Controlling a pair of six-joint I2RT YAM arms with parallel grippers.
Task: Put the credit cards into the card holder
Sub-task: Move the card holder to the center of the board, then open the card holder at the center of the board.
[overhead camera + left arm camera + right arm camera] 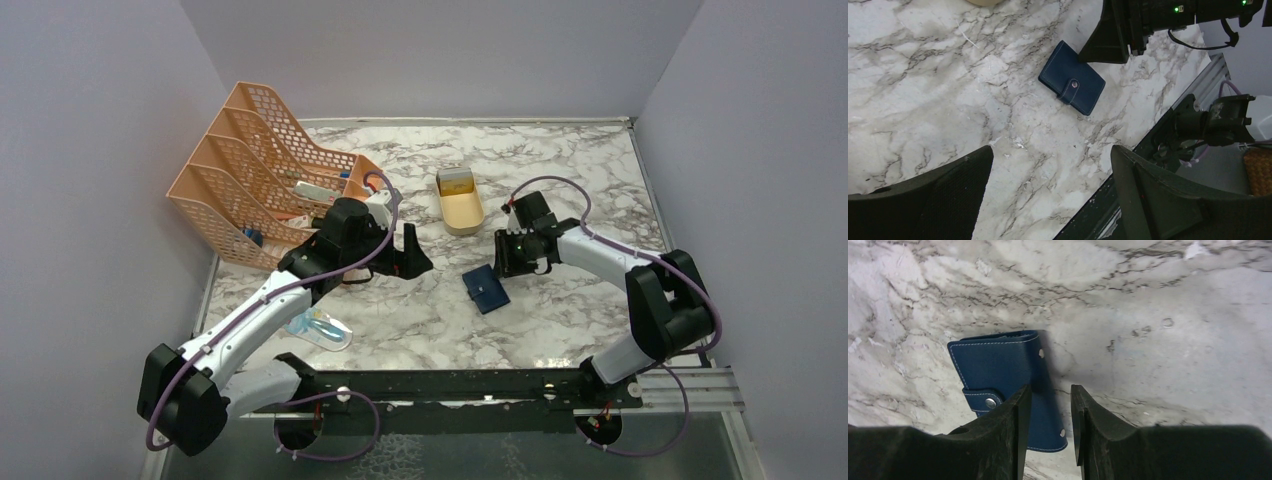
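Observation:
The card holder (487, 290) is a navy-blue wallet, lying snapped shut on the marble table; it also shows in the left wrist view (1071, 85) and the right wrist view (998, 365). A yellow-gold credit card (455, 180) stands in the far end of the tan oval tray (465, 215). My right gripper (507, 263) hovers just right of the wallet, its jaws (1050, 390) a narrow gap apart with nothing between them. My left gripper (412, 255) is wide open and empty (1052, 150), left of the wallet. The other cards are not clearly visible.
An orange mesh file rack (250, 165) stands at the back left, with pale items in its front slot. A blue-patterned packet (318, 328) lies near the left arm's base. The table's near edge and black rail (1128, 200) lie well to the near side of the left gripper.

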